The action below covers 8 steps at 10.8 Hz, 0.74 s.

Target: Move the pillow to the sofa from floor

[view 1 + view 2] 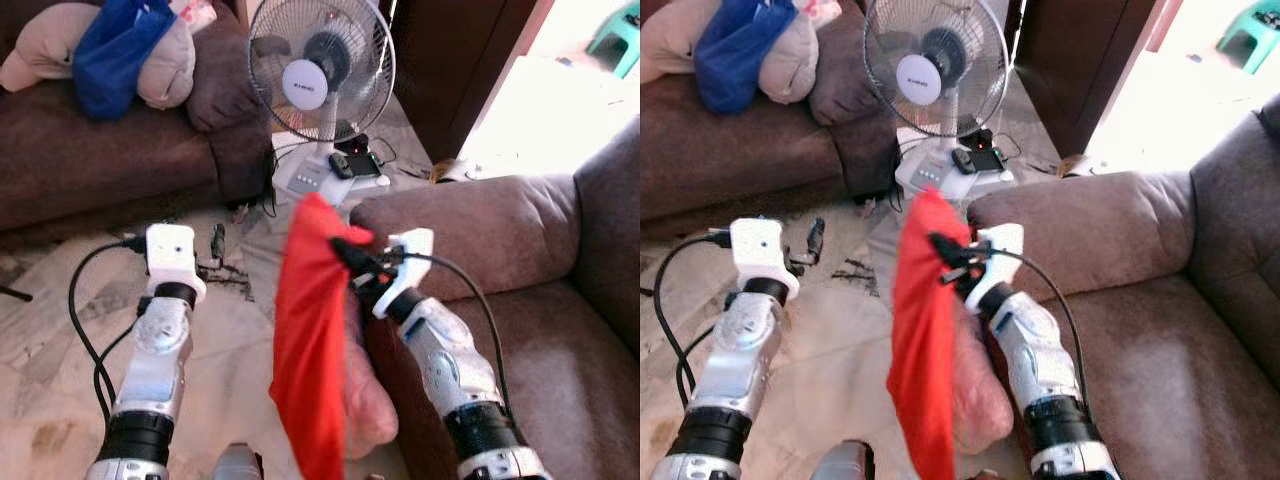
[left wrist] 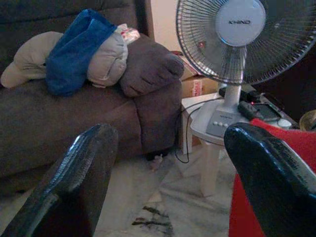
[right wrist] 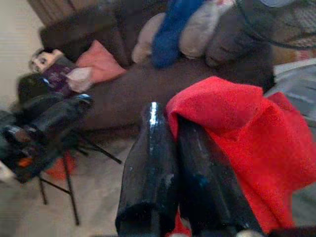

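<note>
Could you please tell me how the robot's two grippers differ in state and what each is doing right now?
The right gripper is shut on the red pillow, holding it off the floor beside the sofa armrest; the left gripper is open and holds nothing. Both are raised in front of the robot, over the marble floor.

Right arm raised and reaching forward, forearm angled up toward centre. Right gripper (image 1: 345,250) has its two black fingers (image 3: 163,168) pressed tight together, pinching the top edge of the red pillow (image 1: 310,350), which hangs down from the grip.

Left arm also extended forward, forearm roughly straight ahead, wrist level. Left gripper (image 2: 173,182) fingers spread wide apart, nothing between them, not touching anything.
</note>
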{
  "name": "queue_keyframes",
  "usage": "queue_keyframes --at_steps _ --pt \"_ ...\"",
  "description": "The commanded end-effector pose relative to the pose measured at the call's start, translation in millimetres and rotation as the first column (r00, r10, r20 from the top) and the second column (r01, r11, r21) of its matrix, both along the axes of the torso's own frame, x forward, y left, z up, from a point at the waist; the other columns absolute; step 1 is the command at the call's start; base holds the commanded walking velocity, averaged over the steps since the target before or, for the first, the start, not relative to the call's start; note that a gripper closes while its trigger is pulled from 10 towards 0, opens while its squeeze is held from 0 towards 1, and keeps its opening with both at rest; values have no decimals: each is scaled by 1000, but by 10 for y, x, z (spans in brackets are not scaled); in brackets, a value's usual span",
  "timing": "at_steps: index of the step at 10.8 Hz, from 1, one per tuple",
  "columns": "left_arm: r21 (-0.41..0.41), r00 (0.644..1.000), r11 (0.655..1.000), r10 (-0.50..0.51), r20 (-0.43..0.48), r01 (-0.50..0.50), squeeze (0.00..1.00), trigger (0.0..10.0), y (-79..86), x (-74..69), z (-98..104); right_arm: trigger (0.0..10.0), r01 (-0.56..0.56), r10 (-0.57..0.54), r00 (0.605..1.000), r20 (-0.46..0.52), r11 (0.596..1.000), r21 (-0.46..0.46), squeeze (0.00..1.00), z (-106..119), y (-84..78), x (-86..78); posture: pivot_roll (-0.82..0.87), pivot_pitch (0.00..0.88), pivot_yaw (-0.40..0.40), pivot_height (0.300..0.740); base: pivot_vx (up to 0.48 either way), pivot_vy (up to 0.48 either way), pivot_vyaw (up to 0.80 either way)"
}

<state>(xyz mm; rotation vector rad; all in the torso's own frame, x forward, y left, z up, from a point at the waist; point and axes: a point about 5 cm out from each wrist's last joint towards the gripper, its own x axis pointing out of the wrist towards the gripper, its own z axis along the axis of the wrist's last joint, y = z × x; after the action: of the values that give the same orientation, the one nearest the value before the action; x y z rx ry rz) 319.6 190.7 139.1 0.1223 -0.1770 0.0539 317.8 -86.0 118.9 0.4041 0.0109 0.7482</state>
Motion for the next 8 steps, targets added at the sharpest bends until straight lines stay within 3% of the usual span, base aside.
queue_keyframes --at_steps 1,4,5,6,8 --pt "-28 1000 1000 5 10 -5 0 10000 47 17 66 10000 -21 -3 983 183 992 127 0 513 38 74 143 47 -45 740 0 0 0" --pt "-55 999 998 21 35 -19 0 10000 111 65 162 10000 -182 99 952 290 944 274 0 1001 324 44 160 14 -47 740 0 0 0" --pt "-58 999 998 20 46 -17 0 10000 133 71 207 10000 -274 168 932 322 907 319 0 1126 488 -38 170 2 -51 740 0 0 0" --pt "-58 998 998 23 56 -20 0 10000 165 65 245 10000 -340 231 920 318 872 351 0 1151 635 -122 184 0 -56 740 0 0 0" --pt "-68 997 997 36 67 -32 0 10000 214 60 279 10000 -399 289 903 319 839 369 0 1155 766 -195 192 0 -57 740 0 0 0"
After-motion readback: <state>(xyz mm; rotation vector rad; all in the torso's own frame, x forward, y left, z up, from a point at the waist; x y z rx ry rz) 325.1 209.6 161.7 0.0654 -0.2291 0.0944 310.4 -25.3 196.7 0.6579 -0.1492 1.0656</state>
